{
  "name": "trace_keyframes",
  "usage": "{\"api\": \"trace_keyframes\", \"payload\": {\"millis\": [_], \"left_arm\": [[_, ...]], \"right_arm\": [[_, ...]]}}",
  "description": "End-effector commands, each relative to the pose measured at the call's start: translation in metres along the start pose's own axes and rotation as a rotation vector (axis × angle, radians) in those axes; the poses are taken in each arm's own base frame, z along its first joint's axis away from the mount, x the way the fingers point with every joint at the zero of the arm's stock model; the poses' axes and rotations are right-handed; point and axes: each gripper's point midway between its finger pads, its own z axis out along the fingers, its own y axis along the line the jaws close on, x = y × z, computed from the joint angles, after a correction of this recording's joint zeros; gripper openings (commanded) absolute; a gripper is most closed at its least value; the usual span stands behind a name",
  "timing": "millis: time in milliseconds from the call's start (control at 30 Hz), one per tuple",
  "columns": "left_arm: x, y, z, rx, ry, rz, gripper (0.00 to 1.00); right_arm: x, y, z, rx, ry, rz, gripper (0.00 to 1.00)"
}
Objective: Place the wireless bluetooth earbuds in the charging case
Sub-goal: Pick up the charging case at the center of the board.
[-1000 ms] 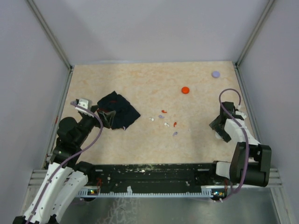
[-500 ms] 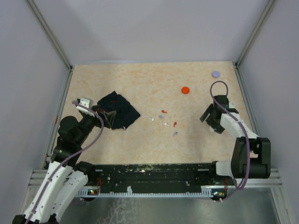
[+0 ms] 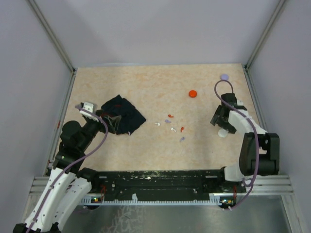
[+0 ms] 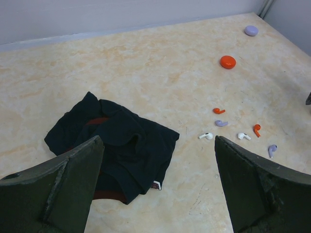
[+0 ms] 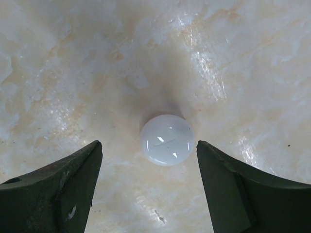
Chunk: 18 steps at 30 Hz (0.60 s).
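Right gripper [image 3: 221,126] stands open and empty, jaws either side of a white disc [image 5: 166,140] on the table [image 3: 146,87]. Left gripper [image 3: 111,122] is fully open, holding nothing, beside a dark cloth [image 3: 124,115]. The earbuds [image 3: 173,129] lie loose mid-table between the two arms

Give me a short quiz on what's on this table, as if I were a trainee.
1. True or false: the right gripper is clamped shut on the white disc.
2. What lies nearest the left gripper? A: the dark cloth. B: a red disc. C: a lavender disc.
3. How many earbuds lie loose on the table?

Key: 1 false, its jaws stand open on either side of the disc without touching it; 2 A; 3 six.
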Motion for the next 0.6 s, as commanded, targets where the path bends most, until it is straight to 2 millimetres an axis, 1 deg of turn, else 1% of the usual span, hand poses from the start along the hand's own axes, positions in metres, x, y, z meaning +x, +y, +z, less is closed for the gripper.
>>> {"api": "trace_keyframes", "payload": {"millis": [0, 100, 267, 467, 567], "left_arm": [[-0.002, -0.009, -0.002, 0.049, -0.012, 0.02, 1.0], [-0.002, -0.01, -0.001, 0.057, -0.01, 0.023, 1.0], [-0.001, -0.01, -0.001, 0.059, -0.007, 0.025, 1.0], [0.001, -0.011, 0.0, 0.067, 0.0, 0.025, 1.0], [0.001, -0.011, 0.0, 0.067, 0.0, 0.025, 1.0]], "right_arm": [[-0.013, 0.002, 0.005, 0.026, 0.014, -0.095, 0.76], [-0.009, 0.003, 0.013, 0.034, 0.053, -0.142, 0.72], [0.0, 0.002, 0.022, 0.03, 0.095, -0.193, 0.71], [0.014, 0.008, 0.026, -0.019, 0.143, -0.206, 0.71], [0.015, 0.008, 0.026, -0.02, 0.139, -0.207, 0.66]]}}
